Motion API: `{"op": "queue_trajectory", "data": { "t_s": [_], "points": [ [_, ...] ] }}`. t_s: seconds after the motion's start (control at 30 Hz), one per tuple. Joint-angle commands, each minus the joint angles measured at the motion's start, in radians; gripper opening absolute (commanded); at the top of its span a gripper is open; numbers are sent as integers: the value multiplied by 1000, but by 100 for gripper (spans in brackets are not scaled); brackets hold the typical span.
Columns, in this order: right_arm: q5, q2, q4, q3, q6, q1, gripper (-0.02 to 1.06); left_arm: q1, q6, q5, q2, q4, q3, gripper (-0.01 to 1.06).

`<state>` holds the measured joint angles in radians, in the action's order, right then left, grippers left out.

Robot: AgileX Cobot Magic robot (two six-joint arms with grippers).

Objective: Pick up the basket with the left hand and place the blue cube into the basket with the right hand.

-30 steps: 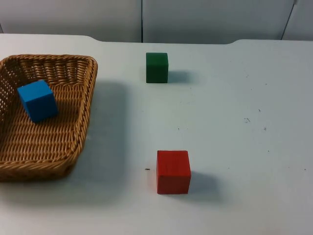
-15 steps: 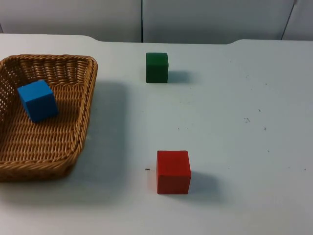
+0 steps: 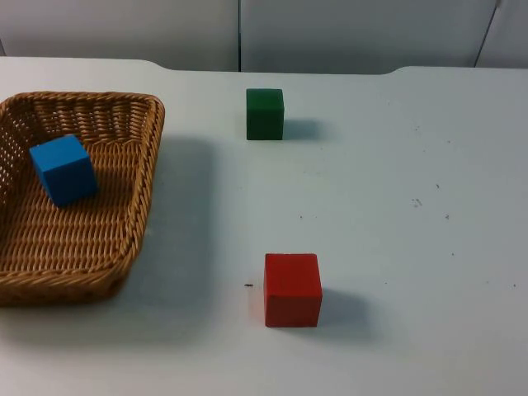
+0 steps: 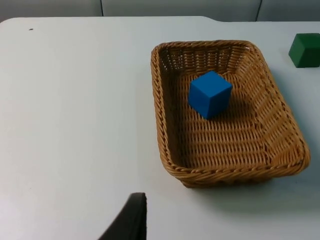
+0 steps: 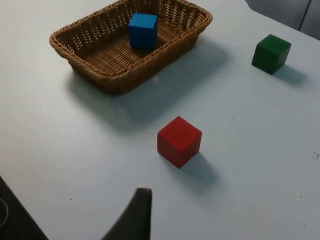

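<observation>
basket: woven wicker, sitting flat on the white table, left side of the top view. Nothing of mine touches it. Also seen from my left wrist and from my right wrist.
blue cube: inside the basket, on its woven floor, toward the far wall, turned a bit off square to the rim. Same spot from the left wrist and the right wrist.
green cube: on the table toward the far edge, well apart from the basket, right of it in the top view. Left wrist catches it past the basket's far corner; right wrist has it too.
red cube: on the table at the near side, apart from the basket and well apart from the green cube. Right wrist sees it well ahead of my fingertip.
left gripper: one black fingertip visible, over bare table, short of the basket's near rim, no contact. Jaws: cannot tell if apart or together. Holding nothing I can see.
right gripper: one black fingertip visible, over bare table, well away from the red cube, not touching it. Jaws: cannot tell either.
partition wall: grey, behind the table's far edge.
</observation>
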<state>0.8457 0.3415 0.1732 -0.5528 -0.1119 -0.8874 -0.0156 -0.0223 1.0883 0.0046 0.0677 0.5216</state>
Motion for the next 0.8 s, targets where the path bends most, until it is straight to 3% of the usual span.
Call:
{"op": "queue_trajectory", "data": {
  "t_s": [0.0,0.4,0.77],
  "points": [
    [9,-5,15,4,-2,-4,96,6,10,-11,-5,2,-7,105],
    [92,-18,5,9,46,-4,96,6,-20,-11,-5,13,-9,105],
    [106,-285,-6,24,5,-4,96,6,-20,-11,-5,13,-9,105]
  ]
}}
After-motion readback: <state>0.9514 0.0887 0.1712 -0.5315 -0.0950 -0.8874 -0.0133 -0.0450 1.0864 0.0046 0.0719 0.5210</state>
